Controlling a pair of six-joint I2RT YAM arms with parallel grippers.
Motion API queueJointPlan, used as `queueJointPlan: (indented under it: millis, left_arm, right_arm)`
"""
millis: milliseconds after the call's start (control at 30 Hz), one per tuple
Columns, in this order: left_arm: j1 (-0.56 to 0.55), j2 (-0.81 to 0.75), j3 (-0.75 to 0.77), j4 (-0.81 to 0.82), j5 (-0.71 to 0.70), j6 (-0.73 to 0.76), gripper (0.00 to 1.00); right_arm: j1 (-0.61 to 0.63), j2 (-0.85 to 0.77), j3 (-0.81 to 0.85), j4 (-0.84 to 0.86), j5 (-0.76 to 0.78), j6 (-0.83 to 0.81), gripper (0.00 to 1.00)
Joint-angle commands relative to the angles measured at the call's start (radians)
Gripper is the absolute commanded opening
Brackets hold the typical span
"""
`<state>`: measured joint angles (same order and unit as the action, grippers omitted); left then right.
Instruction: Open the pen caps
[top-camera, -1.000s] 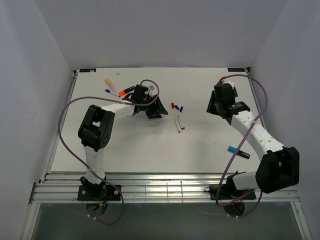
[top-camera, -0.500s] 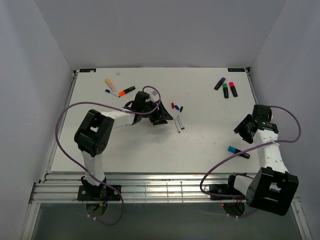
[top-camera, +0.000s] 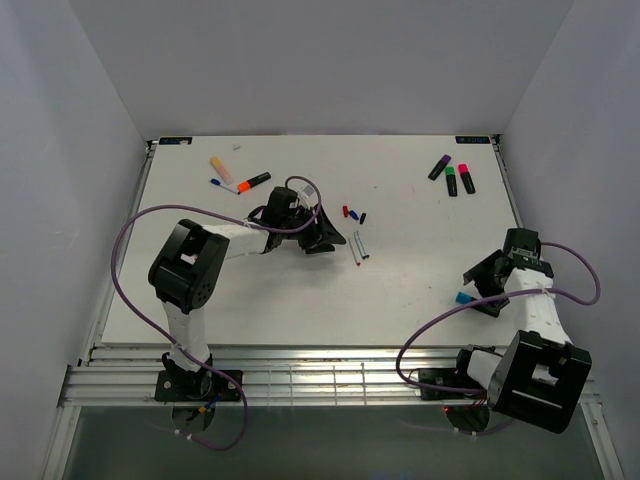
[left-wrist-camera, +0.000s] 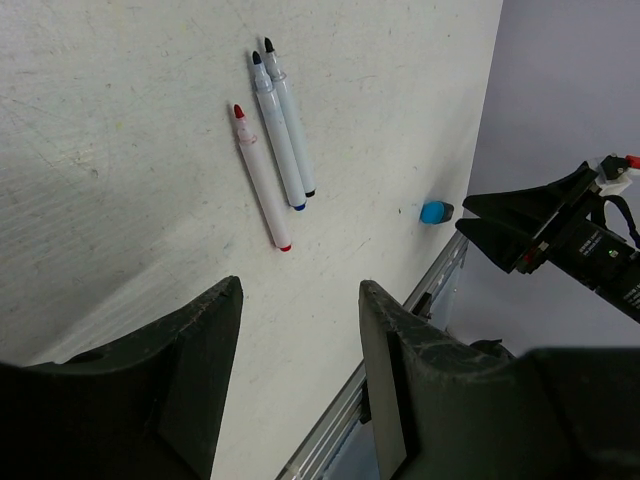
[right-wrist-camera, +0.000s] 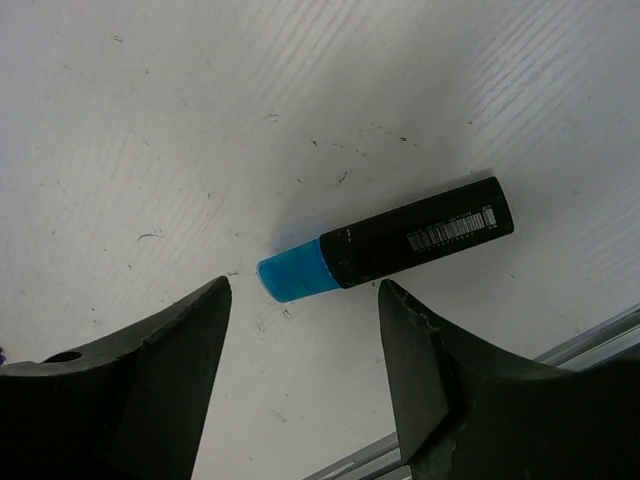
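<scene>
A black highlighter (right-wrist-camera: 420, 238) with a blue cap (right-wrist-camera: 295, 272) lies flat at the front right (top-camera: 465, 298). My right gripper (right-wrist-camera: 303, 290) hangs open just above it, cap end between the fingers' line, nothing held. Three thin white pens (left-wrist-camera: 275, 150) lie side by side with bare red, blue and black tips, at table centre (top-camera: 357, 247). My left gripper (left-wrist-camera: 300, 290) is open and empty just left of them (top-camera: 320, 238). Three loose small caps, red (top-camera: 347, 211), blue and black (top-camera: 362, 216), lie beyond the thin pens.
Purple (top-camera: 440, 166), green (top-camera: 451, 180) and pink (top-camera: 466, 178) capped highlighters lie at the back right. At the back left are a pale orange highlighter (top-camera: 220, 168), an orange-capped black one (top-camera: 253, 182) and a small blue pen (top-camera: 217, 184). The table's metal front rail (right-wrist-camera: 590, 335) runs close by the blue highlighter.
The right arm swung from the back right down to the front right over the blue-capped highlighter, and its jaws widened. The left gripper shifted slightly right toward the thin pens.
</scene>
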<state>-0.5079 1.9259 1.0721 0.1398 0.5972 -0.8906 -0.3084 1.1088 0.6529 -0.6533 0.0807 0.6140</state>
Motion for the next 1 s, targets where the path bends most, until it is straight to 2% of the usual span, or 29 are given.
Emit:
queueJointPlan:
  millis: [0,433,767,967]
  left_arm:
    - [0.0,-0.065,-0.011,0.038,0.029,0.012,0.61]
    - [0.0,-0.062,-0.024,0.061,0.038,0.01,0.61]
    - [0.0,-0.073,-0.038,0.067,0.039,0.009,0.61]
    - [0.0,-0.09,-0.044,0.067,0.041,0.01,0.61]
  right_arm:
    - [-0.011,0.008,-0.012,0.006,0.057,0.064,0.67]
    - [-0.035,0.106,-0.024,0.018,0.106,0.187,0.67]
    - [-0.035,0.152,-0.039,0.034,0.154,0.219,0.65]
    - [-0.035,0.172,-0.052,0.044,0.152,0.202,0.53]
